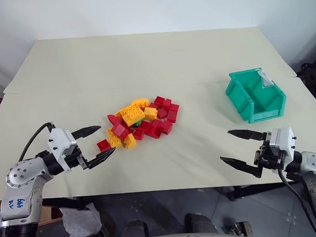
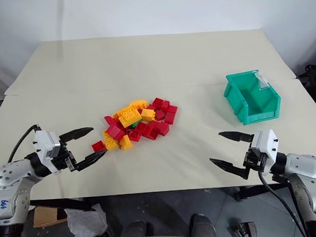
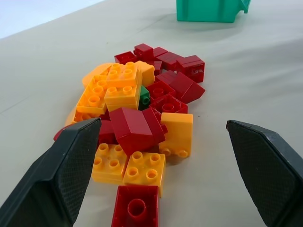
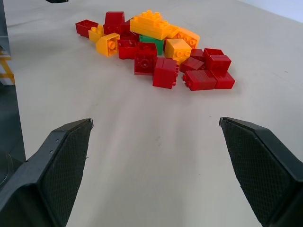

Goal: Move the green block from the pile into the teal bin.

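Both grippers hovering spread wide and empty at the table's near edge, the green block lying buried in the pile.

The left gripper (image 1: 93, 143) and right gripper (image 1: 239, 148) are holding nothing, fingers fully parted; the pile (image 1: 139, 121) is sitting mid-table just beyond the left fingertips, well apart from the right. The green block (image 3: 144, 96) is peeking out among red and yellow bricks, mostly hidden, its axis unreadable. The teal bin (image 1: 255, 95) is standing toward the table's right edge, cut-away front facing the near edge, showing nothing inside.
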